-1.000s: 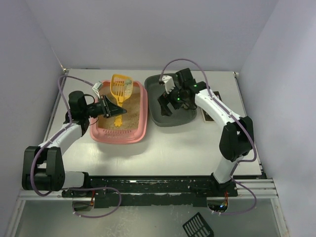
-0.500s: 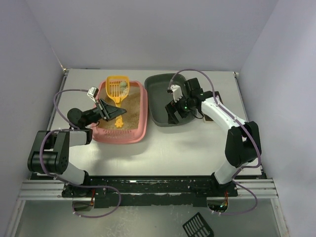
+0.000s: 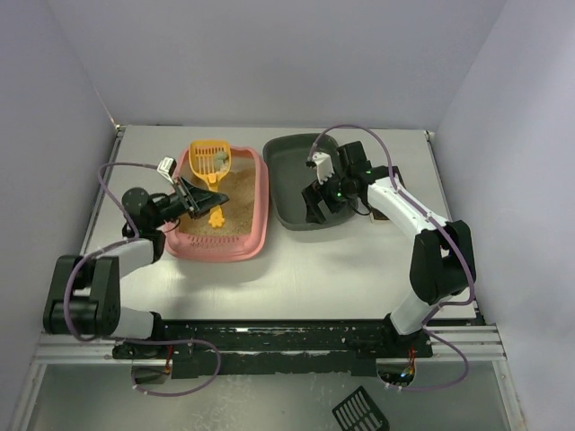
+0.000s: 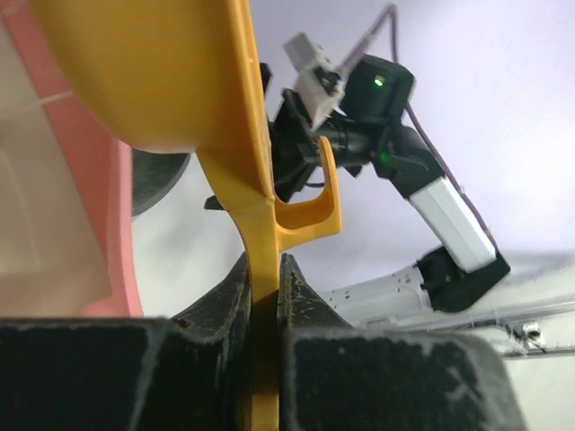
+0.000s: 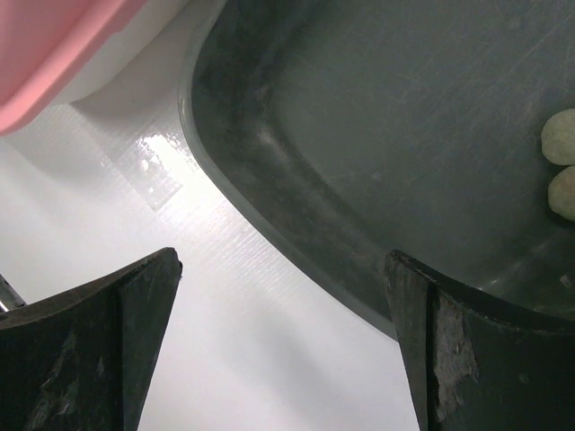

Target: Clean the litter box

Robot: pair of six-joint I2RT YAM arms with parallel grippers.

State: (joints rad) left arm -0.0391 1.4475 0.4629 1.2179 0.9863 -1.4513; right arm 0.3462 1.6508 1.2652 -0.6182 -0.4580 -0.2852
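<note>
Clump in scoop shows overhead; left wrist sees only underside.

no readable text, label, brand, number or sign in any view, none on the litter box, none on the yellow scoop, none on the dark grey tray

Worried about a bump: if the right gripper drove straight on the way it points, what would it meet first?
Most likely the near rim of the dark grey tray: the open right gripper straddles it, one finger over the table. Depth is unclear.
</note>
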